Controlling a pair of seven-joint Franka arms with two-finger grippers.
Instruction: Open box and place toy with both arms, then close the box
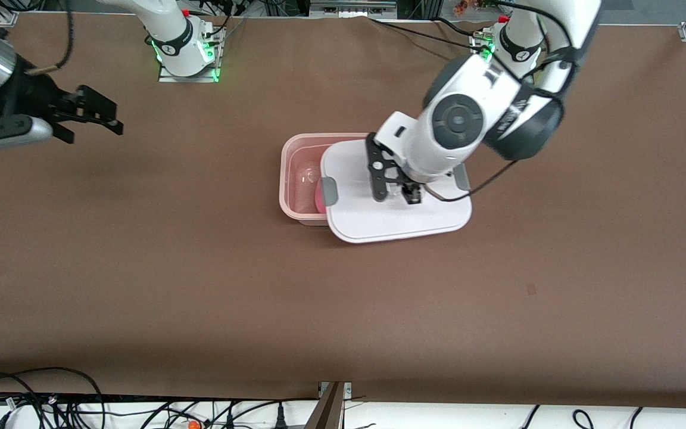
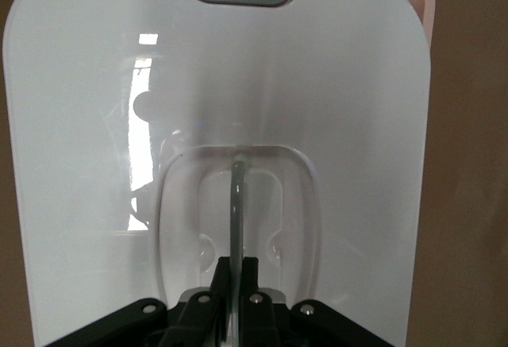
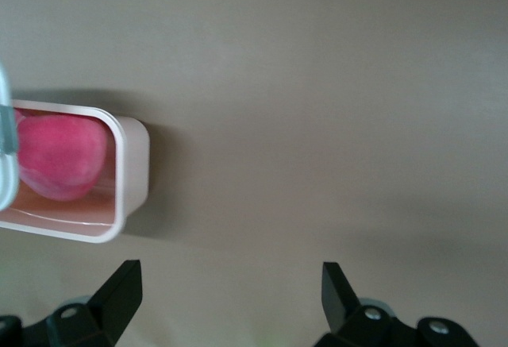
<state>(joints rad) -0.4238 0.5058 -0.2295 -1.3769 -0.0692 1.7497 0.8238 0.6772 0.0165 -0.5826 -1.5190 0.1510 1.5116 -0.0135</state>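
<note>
The pale-pink box (image 1: pixel 296 179) stands mid-table, its end toward the right arm uncovered. The white lid (image 1: pixel 399 220) is held up skewed above the rest of the box. My left gripper (image 1: pixel 398 192) is shut on the lid's clear handle (image 2: pixel 236 196) in the recess of the lid (image 2: pixel 79 164). The pink toy (image 1: pixel 319 195) lies inside the box, mostly under the lid's edge; it also shows in the right wrist view (image 3: pixel 62 156) inside the box (image 3: pixel 127 172). My right gripper (image 1: pixel 96 116) is open and empty, up over the right arm's end of the table; its view shows it (image 3: pixel 230 283) over bare table.
A grey side clip (image 1: pixel 329 191) sits on the lid's edge over the box. Brown table cover (image 1: pixel 200 286) spreads all round. Cables lie along the front edge (image 1: pixel 81 411).
</note>
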